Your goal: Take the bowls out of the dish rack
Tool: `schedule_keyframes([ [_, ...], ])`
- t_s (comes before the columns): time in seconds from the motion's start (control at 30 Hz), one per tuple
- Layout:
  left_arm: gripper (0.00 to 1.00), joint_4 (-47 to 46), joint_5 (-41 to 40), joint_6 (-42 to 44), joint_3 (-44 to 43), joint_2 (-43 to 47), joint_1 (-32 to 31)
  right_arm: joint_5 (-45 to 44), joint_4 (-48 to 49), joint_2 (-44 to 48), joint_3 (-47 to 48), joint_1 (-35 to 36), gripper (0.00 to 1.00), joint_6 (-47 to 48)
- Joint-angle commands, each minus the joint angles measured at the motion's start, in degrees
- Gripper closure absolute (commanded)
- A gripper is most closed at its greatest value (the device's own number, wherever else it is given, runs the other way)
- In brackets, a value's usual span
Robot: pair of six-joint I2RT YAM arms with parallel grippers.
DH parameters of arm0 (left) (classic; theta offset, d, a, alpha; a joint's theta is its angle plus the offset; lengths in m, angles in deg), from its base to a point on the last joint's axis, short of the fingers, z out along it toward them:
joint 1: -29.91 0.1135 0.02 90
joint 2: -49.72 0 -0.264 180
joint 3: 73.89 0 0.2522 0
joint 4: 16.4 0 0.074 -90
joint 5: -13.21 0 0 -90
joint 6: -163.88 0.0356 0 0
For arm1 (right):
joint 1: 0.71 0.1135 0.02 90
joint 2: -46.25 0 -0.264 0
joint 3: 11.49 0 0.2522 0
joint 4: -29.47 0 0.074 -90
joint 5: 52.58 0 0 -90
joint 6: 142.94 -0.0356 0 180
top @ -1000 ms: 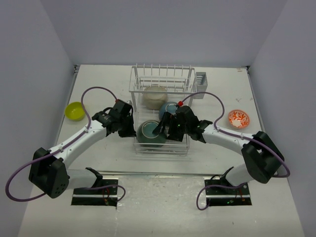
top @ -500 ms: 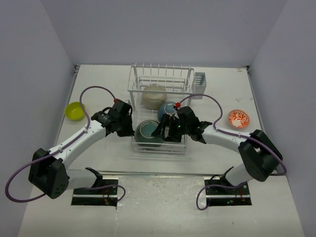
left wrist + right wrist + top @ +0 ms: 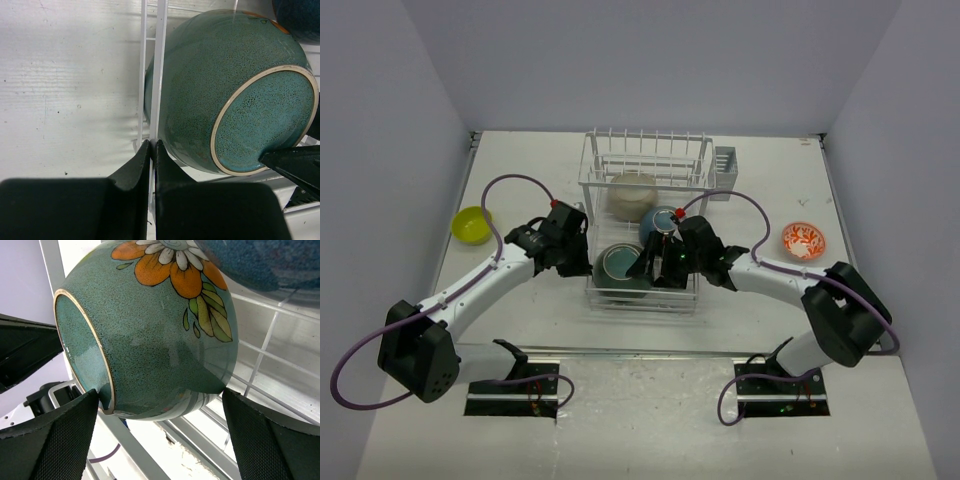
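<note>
Right wrist view: the teal flowered bowl [image 3: 150, 335] is seen lying upside down in the dish rack [image 3: 161, 50], between the wide-spread right fingers [image 3: 50, 440]. The left fingers [image 3: 132, 167] are pressed together by the rack's side wire. The bowl looks hard, heavy, slippery and breakable; its rim should probably be pinched

no readable text, labels or numbers anywhere

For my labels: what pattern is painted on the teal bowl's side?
An orange-and-white flower with green leaves, on the teal bowl; clearest in the right wrist view.
</note>
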Motion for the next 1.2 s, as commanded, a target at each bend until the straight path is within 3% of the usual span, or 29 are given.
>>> schedule_keyframes([
  [0.0,1.00,-2.95,5.86,-1.63,0.85,-1.85,-1.76,-2.41,-2.12,-6.24,-1.82,3.04,0.01,2.87],
  [0.37,1.00,-2.43,6.21,-0.93,0.67,-1.85,-1.93,0.32,12.12,-8.10,-6.65,3.30,0.01,-0.48],
  [0.77,1.00,-2.60,5.95,-1.54,1.20,-1.93,-2.20,-4.96,14.68,3.68,-11.93,3.74,0.01,1.71],
  [1.17,1.00,-2.95,5.51,-3.04,1.46,-2.02,-3.69,4.27,26.09,4.56,-15.18,3.74,0.01,0.75],
])
